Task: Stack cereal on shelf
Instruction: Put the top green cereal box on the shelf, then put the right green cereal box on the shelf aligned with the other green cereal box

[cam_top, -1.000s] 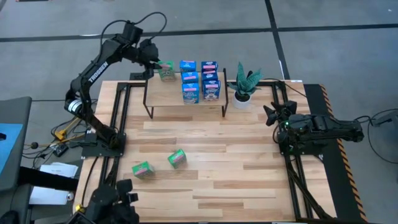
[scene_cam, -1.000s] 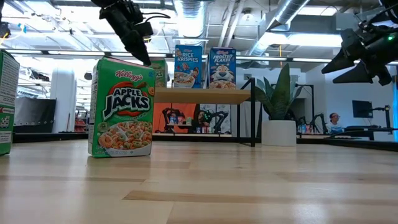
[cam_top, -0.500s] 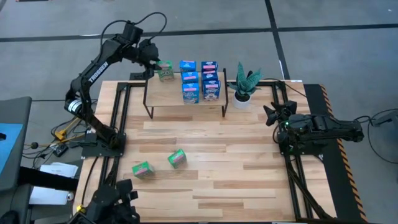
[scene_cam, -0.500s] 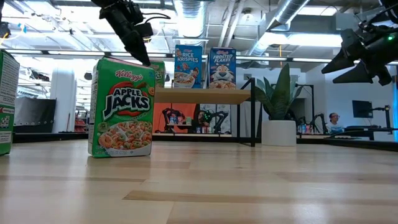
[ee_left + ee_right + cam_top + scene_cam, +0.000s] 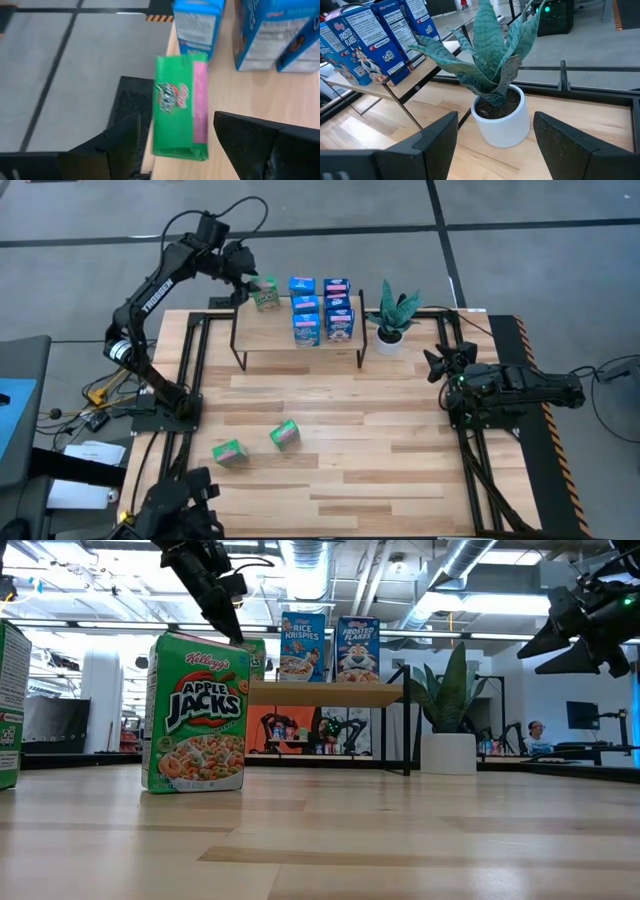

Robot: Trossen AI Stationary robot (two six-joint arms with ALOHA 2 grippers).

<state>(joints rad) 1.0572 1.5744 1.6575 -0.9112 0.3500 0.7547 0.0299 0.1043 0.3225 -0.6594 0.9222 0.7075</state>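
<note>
Above the shelf's [image 5: 270,330] left end, the left hand [image 5: 250,286] straddles a green box [image 5: 266,294].

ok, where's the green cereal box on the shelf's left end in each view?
High view: green cereal box on the light-wood shelf, left end, at the open left gripper.
Low view: mostly hidden behind the near green box; an edge shows.
Left wrist view: centre, between the fingers, untouched.
Right wrist view: not in it.
Shared landmark: blue boxes beside it.
</note>
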